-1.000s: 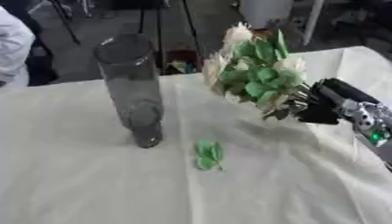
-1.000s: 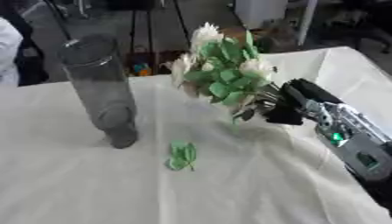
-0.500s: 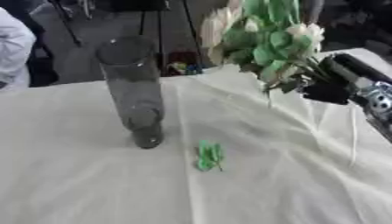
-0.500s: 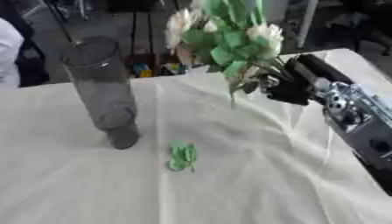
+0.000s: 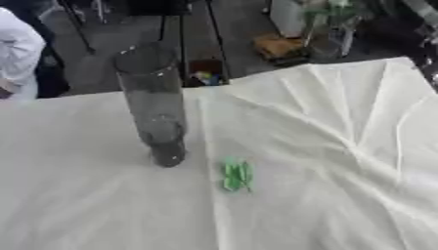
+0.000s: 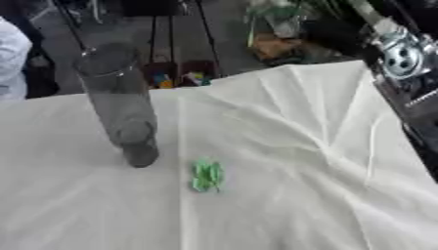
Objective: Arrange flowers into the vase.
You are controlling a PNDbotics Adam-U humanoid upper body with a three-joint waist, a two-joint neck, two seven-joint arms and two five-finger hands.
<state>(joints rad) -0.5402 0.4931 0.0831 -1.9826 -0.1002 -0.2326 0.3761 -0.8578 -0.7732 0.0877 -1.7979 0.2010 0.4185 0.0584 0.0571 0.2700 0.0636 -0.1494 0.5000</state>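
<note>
Flowers [image 6: 275,14] upper centre, blurred, light, floppy; we'd hold stems low. Vase [image 5: 156,105] tall glass, tippy. Right hand's fingers: closed on the stems.

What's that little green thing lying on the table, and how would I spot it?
Start at the white cloth-covered table and find the tall, dark, see-through glass vase standing upright on its left half. Just to the right of the vase's base, apart from it, lies a small bright green leafy scrap, flat on the cloth. It is the only green thing on the table.
</note>
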